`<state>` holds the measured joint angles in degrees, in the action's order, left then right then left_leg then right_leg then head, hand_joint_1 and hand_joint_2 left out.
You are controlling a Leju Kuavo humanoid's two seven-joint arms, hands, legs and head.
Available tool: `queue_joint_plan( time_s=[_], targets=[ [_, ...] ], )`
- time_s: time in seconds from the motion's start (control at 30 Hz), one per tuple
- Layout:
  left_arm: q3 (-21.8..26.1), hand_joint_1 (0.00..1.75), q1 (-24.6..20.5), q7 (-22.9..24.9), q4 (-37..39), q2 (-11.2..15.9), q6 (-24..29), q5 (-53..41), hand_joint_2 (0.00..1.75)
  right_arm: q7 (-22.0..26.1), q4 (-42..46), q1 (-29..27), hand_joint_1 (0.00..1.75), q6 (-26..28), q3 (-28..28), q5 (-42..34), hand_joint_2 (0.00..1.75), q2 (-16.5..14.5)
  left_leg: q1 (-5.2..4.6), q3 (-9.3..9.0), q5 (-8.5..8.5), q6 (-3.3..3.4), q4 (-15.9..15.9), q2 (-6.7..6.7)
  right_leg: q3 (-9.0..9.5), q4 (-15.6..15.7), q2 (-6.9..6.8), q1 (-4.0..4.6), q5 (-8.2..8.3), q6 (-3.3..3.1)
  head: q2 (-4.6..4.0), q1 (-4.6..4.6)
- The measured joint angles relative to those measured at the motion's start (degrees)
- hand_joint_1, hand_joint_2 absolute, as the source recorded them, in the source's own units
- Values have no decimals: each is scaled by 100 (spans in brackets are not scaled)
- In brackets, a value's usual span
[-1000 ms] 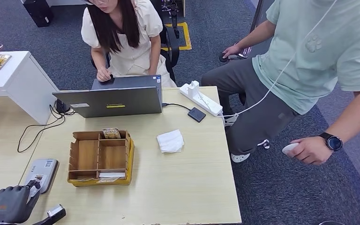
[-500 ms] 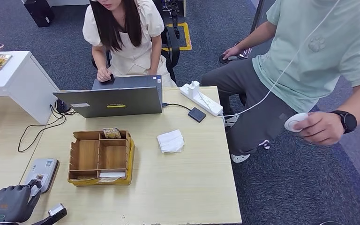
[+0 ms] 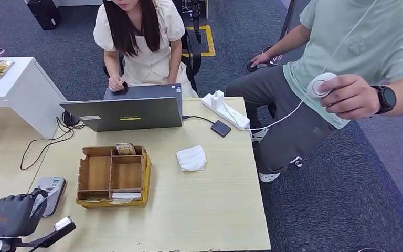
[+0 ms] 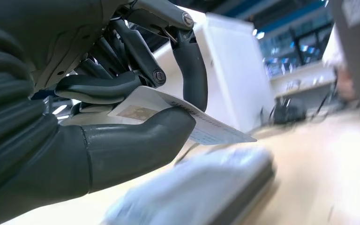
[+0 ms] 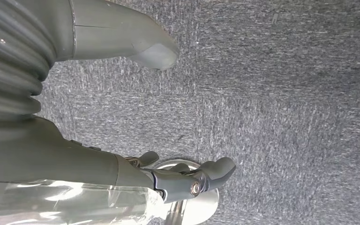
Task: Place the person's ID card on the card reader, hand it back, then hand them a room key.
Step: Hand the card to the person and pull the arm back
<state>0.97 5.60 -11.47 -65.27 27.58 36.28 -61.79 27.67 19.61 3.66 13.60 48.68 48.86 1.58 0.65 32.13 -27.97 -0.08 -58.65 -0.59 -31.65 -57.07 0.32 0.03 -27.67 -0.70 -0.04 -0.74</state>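
Presently on record: left hand point(image 3: 14, 215) at the near left corner of the light wooden table point(image 3: 204, 210), thumb and fingers point(image 4: 192, 70) pinching the ID card point(image 4: 201, 129) by one end, the card's free end jutting out beyond the thumb. Card held just above the card reader point(image 3: 50, 193), a grey slab with a small label, lying flat on the table beside the hand; in the left wrist view the reader point(image 4: 201, 187) blurred and close beneath the card, contact between the two not discernible. Right hand point(image 5: 122, 140) hanging over grey carpet, fingers loosely apart, nothing held. Wooden compartment tray point(image 3: 112, 176) right of the reader, a small packet in its far middle compartment and a pale card-like item lying in its near compartment, too small to identify. Folded white tissue point(image 3: 191, 158) right of the tray. Grey laptop point(image 3: 128, 111) at the table's far edge, lid back toward the robot; small black box point(image 3: 220, 128) and white power strip point(image 3: 224, 111) to its right, cabled. Person in a cream dress point(image 3: 136, 37) seated behind the laptop, one hand on it. Second person in a pale green shirt point(image 3: 362, 47) at right, wristwatch on the raised arm, hand holding a round white object point(image 3: 320, 85).
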Motion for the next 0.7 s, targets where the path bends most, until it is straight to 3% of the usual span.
queue_joint_plan(
  time_s=[0.27, 0.7],
  targets=[
    [195, 175, -409, -118, -475, 87, 10, 88, 175, -8, 5, 47, 0, 2, 0, 33, 175, -2, 0, 14, 4, 2, -4, -2, -18, 0, 0, 0, 2, 0, 0, 1],
    [37, 175, -2292, -239, -764, 292, -389, 289, 175, -46, 7, 132, 0, 47, -13, 43, 175, -76, 1, 28, 17, 2, -6, -5, -34, -1, 1, 1, 10, -2, 0, 4]
  ],
)
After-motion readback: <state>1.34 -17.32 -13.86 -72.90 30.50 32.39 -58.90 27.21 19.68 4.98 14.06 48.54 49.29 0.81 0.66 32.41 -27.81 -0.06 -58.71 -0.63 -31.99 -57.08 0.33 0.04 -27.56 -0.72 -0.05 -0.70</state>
